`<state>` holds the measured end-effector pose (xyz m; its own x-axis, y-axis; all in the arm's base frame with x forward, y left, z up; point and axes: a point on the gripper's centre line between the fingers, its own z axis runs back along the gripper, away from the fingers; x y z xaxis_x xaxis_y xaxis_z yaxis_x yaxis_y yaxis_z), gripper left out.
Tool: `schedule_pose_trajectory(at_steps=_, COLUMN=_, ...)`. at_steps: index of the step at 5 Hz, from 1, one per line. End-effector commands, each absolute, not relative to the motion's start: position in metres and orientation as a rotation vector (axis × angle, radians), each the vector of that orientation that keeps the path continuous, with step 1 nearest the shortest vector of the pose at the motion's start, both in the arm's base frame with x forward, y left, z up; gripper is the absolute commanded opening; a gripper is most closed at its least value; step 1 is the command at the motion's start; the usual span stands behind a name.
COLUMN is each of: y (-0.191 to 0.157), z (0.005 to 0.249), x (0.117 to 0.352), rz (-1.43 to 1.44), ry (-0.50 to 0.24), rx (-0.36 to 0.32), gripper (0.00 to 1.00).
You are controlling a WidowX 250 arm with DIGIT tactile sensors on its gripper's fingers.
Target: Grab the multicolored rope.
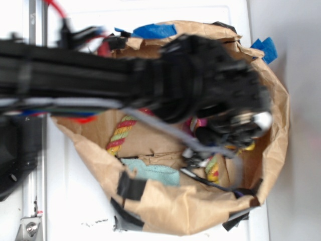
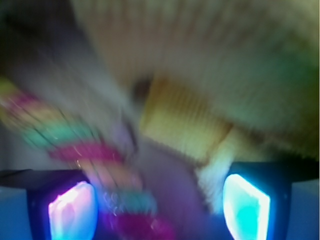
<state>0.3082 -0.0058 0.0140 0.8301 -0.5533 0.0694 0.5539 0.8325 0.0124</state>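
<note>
Sitting on a white surface (image 1: pixel 75 201): a crumpled brown paper bag (image 1: pixel 200 211), occupying centre through three o'clock. Lying inside at seven o'clock, a teal cloth (image 1: pixel 153 172). Curling at nine o'clock, a multicolored rope (image 1: pixel 120 134).

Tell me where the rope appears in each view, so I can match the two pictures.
Exterior: the rope lies inside the paper bag, showing left of centre below the arm; another stretch shows lower right.
Wrist: the rope runs blurred from the left edge down to bottom centre, between the gripper fingers.
Shared landmark: the yellow cloth, which in the exterior view only peeks out beside the gripper.
</note>
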Motion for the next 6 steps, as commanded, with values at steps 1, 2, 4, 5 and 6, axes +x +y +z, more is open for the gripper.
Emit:
schedule_pose_trajectory(at_steps=1, y=-0.020, z=0.017, x=0.277, rz=-0.626, ry=-0.066, rx=-0.011, gripper=1.00)
schedule_pose_trajectory(at_steps=2, y=-0.020, z=0.037, x=0.279, rz=-0.630, ry=-0.107, rx=-0.042, gripper=1.00)
schedule_pose_trajectory(at_steps=4, y=-0.013, z=0.055, x=0.281, rz=-0.606, ry=-0.151, rx=-0.050, gripper=1.00)
schedule_pose_trajectory(at_steps=5, y=-0.009, z=0.058, x=0.284, rz=-0.589, ry=-0.163, rx=-0.050, gripper=1.00)
schedule_pose_trajectory(at_steps=6, y=-0.007, z=0.055, x=0.286, rz=-0.577, ry=-0.162, rx=-0.049, gripper=1.00)
